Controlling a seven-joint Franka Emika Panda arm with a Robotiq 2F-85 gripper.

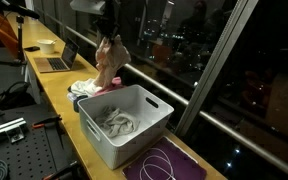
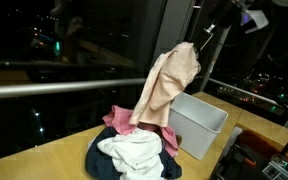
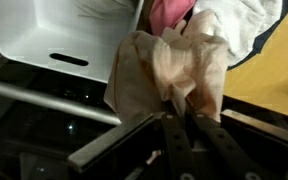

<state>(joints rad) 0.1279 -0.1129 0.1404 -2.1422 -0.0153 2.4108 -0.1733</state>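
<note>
Night at the laundry bench: we see the pincer [image 3: 182, 112] clamped nearly shut on a beige cloth [image 3: 169, 70], gripping a bunched fold at its top. In an exterior view the cloth hangs full length in the air, its upper end to the right and its lower end down over a pile [image 2: 134, 150] of pink, white and dark laundry on the bench [image 2: 44, 150]. We cannot tell whether the tip touches the pile. A white bin [image 1: 134, 135] stands just beside the pile, to its right in that view, with a pale garment [image 1: 119, 122] lying inside. Dark windows run along the far side.

We judge the cloth light, soft and limp: it drapes and folds under its own weight, would sway with any quick move, and is in no way fragile. A gathered fold near an edge, as taken here, looks the surest hold. A single thin layer could slide out.
</note>
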